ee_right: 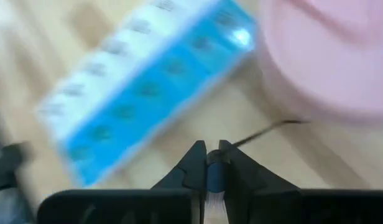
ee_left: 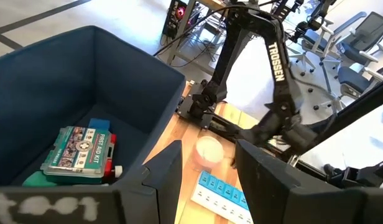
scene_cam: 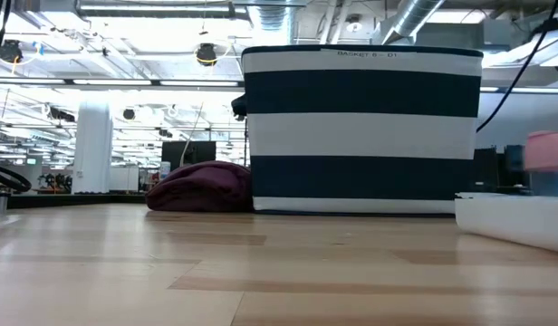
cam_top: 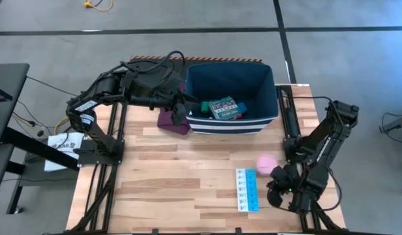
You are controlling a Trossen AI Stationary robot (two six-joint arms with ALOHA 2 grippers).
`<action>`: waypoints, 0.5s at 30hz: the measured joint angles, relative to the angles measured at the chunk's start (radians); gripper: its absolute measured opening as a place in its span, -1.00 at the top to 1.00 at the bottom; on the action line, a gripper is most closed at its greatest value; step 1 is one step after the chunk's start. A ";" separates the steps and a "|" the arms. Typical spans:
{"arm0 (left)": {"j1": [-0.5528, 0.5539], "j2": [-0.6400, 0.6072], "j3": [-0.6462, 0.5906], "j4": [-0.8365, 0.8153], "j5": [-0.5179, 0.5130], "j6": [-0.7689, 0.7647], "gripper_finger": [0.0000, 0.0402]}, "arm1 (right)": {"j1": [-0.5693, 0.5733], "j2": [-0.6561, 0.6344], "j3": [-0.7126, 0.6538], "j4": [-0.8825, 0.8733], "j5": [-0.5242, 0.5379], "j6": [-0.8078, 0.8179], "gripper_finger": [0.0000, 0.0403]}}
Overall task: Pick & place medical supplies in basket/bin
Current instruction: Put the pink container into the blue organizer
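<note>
The right gripper (cam_top: 277,185) hangs low over the near right part of the table (cam_top: 168,189), its fingers (ee_right: 198,163) pressed together with a small dark item between them. Just ahead of it in the right wrist view lie the blue-white pill strip (ee_right: 142,87) and the pink round roll (ee_right: 328,56), both on the wood and apart from the fingertips. From above, the roll (cam_top: 266,162) sits just beyond the gripper and the strip (cam_top: 247,190) just to its left.

The left gripper (ee_left: 207,180) hovers at the left rim of the navy-blue bin (cam_top: 230,96), fingers spread and empty. Inside the bin, the green-red flat box (ee_left: 79,151) rests on other items, with a green block (ee_left: 36,179) and a blue block (ee_left: 99,124) showing from beneath it. A maroon folded cloth (scene_cam: 199,187) lies against the bin's left outside wall.
</note>
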 joint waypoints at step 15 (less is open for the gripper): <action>0.000 0.000 0.000 0.000 0.000 0.004 0.32 | -0.150 -0.010 0.340 -0.013 0.248 -0.451 0.90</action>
